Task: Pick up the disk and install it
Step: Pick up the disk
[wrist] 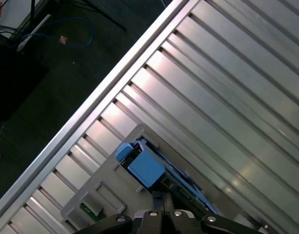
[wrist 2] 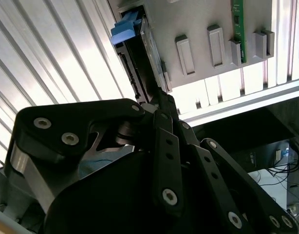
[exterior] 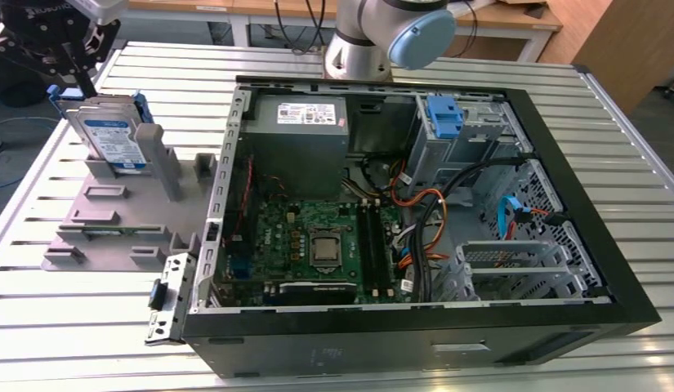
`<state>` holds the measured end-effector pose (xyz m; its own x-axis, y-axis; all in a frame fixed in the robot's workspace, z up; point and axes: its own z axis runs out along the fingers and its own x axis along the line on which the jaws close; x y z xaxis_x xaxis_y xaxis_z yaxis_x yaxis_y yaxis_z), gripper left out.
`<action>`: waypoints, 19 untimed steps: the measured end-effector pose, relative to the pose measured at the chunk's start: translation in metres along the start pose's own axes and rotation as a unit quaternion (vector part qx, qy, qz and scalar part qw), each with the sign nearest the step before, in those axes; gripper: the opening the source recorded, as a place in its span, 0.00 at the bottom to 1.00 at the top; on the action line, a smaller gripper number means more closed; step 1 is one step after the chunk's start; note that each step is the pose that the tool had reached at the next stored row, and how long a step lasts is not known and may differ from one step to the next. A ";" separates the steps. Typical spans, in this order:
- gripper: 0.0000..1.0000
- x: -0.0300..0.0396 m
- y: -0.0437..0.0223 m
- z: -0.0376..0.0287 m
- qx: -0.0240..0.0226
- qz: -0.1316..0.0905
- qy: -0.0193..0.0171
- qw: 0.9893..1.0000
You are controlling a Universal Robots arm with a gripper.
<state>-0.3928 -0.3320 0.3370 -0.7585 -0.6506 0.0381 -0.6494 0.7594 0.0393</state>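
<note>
Exterior view: black gripper at top edge of silver rectangular metal disk in blue plastic carrier, upright in grey plastic fixture beneath fingers.
Second wrist view: fingers narrow, pinching disk edge.
First wrist view: 1 blue carrier end just past fingertips.

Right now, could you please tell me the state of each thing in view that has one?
disk: standing upright in the grey holder, not yet installed.
gripper: close over the disk's top edge; whether it grips is unclear.
grey holder: loaded, carrying the disk.
computer case: lying on its side, open, insides exposed.
blue bracket: seated in the case's drive bay.
</note>
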 end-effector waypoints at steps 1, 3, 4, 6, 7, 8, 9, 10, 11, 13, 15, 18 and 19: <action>0.11 0.0000 0.0000 0.0000 0.000 -0.002 0.000 1.000; 0.11 0.0000 0.0000 0.0000 0.000 -0.003 0.000 1.000; 0.11 0.0000 0.0000 0.0000 0.000 -0.003 0.000 1.000; 0.11 0.0000 0.0000 0.0000 0.000 -0.003 0.000 1.000; 0.11 0.0000 0.0000 0.0000 0.000 -0.003 0.000 1.000; 0.11 0.0000 0.0000 0.0000 0.000 -0.003 0.000 1.000; 0.11 0.0000 0.0000 0.0000 0.000 -0.004 0.000 1.000; 0.11 0.0000 0.0000 0.0000 0.000 -0.005 0.000 1.000; 0.11 0.0000 0.0000 0.0000 0.000 -0.006 0.000 1.000; 0.11 0.0000 0.0000 0.0000 0.000 -0.006 0.000 1.000; 0.11 0.0000 0.0000 0.0000 0.000 -0.006 0.000 1.000; 0.11 0.0000 0.0000 0.0000 0.000 -0.006 0.000 1.000; 0.11 0.0000 0.0000 0.0000 0.000 -0.006 0.000 1.000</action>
<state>-0.3928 -0.3320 0.3371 -0.7503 -0.6600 0.0381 -0.6588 0.7513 0.0393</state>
